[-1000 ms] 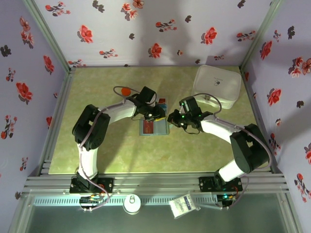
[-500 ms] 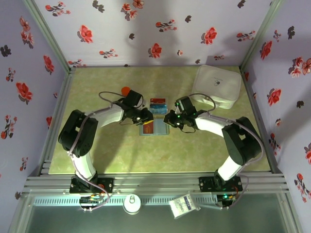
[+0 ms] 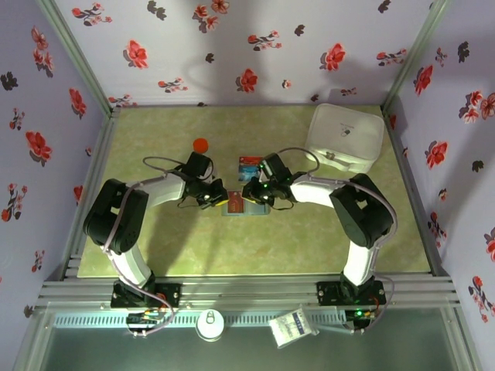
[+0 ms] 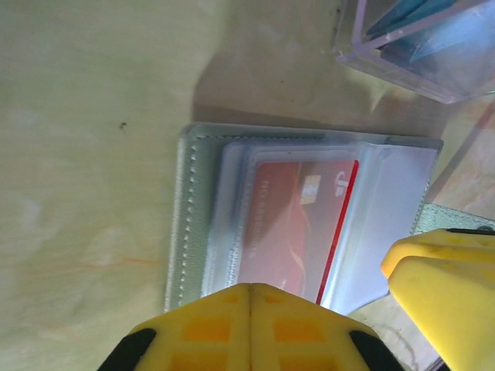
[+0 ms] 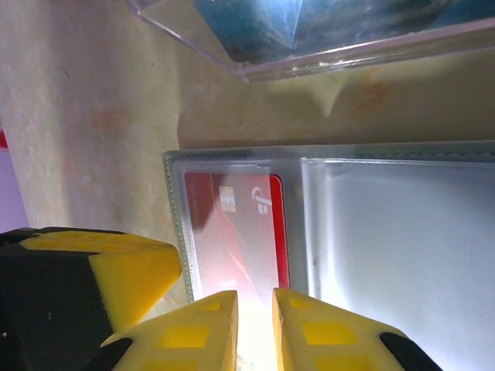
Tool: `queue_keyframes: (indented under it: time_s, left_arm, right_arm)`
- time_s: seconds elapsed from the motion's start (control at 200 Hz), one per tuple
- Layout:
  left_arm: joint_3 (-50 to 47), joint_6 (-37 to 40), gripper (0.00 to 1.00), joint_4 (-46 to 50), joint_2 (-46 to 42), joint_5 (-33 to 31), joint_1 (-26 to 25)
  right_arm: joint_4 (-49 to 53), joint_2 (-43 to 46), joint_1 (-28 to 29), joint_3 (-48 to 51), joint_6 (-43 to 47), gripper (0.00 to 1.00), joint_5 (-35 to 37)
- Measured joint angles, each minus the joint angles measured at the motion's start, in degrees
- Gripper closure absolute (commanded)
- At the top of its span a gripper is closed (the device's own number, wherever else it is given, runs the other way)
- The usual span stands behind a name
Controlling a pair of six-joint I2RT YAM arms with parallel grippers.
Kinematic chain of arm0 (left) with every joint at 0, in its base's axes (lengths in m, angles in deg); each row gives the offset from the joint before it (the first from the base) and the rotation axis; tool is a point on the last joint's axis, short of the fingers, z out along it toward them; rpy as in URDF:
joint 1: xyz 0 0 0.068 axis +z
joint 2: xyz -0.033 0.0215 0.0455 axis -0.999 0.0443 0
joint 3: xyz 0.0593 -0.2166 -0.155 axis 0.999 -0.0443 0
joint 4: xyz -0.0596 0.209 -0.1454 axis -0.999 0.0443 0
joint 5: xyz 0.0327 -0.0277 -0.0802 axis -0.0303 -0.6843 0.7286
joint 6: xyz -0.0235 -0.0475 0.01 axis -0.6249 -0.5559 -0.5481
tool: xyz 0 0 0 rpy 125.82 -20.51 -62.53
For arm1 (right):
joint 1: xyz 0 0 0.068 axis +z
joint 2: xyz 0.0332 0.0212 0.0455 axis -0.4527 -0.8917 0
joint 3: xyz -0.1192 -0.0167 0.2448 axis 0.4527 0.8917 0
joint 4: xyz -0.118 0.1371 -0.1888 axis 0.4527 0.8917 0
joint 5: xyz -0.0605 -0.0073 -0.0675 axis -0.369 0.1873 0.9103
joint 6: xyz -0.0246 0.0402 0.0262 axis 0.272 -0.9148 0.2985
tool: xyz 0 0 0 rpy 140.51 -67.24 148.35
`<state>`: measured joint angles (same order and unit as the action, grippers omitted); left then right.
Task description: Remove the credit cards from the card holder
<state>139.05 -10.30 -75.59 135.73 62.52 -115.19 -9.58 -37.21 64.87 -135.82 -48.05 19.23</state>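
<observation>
The card holder point(image 3: 241, 205) lies open and flat on the table, a grey-green wallet point(image 4: 193, 216) with clear sleeves. A red credit card point(image 4: 298, 220) sits inside a sleeve, chip and logo showing point(image 5: 236, 232). My left gripper point(image 3: 219, 197) is shut, its tips point(image 4: 250, 290) over the holder's near edge with nothing between them. My right gripper point(image 3: 249, 193) hovers over the same sleeve, its fingers point(image 5: 254, 297) a narrow gap apart above the sleeve's edge. Each gripper's yellow finger shows in the other's view, the right one point(image 4: 445, 286) and the left one point(image 5: 100, 270).
A clear plastic box point(image 3: 250, 164) with blue and red items stands just behind the holder point(image 5: 325, 35). An orange cap point(image 3: 200, 144) lies back left. A large white lidded container point(image 3: 346, 137) fills the back right corner. Floral walls enclose the table.
Both grippers have come in over the holder, the left shifting left and nearer, the right shifting left. The left jaws have shut; the right jaws have parted a little.
</observation>
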Motion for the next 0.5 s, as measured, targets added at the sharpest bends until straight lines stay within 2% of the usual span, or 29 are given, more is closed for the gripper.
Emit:
queue_keyframes:
  time_s: [0.5]
  left_arm:
    - [0.0,0.0,1.00,-2.7,0.9,1.0,0.4]
  right_arm:
    - [-0.2,-3.5,0.7,-2.4,-0.6,0.81,-1.4]
